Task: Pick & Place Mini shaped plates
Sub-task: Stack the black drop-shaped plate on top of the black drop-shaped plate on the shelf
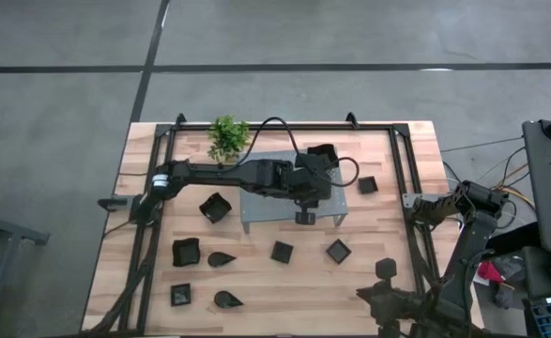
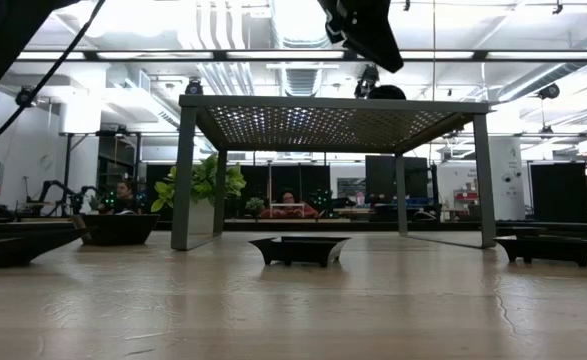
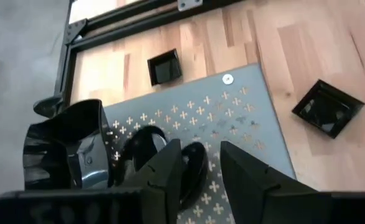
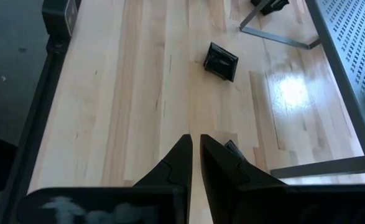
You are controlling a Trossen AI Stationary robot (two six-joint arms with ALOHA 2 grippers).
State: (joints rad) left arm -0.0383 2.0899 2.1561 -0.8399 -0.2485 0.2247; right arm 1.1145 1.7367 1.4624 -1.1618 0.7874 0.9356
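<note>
Several glossy black mini shaped plates lie scattered on the wooden table, among them square ones and teardrop ones. On the grey perforated stand rest a large ribbed plate and a teardrop plate, each on its base. My left gripper hangs open over the stand, its fingers either side of the teardrop plate as seen from the wrist, holding nothing. My right gripper is shut and empty above the table's near right part.
A small green potted plant stands at the far edge beside the stand. Black frame rails run along the table's sides. Square plates lie in front of the stand. In the low view one plate sits in front of the stand.
</note>
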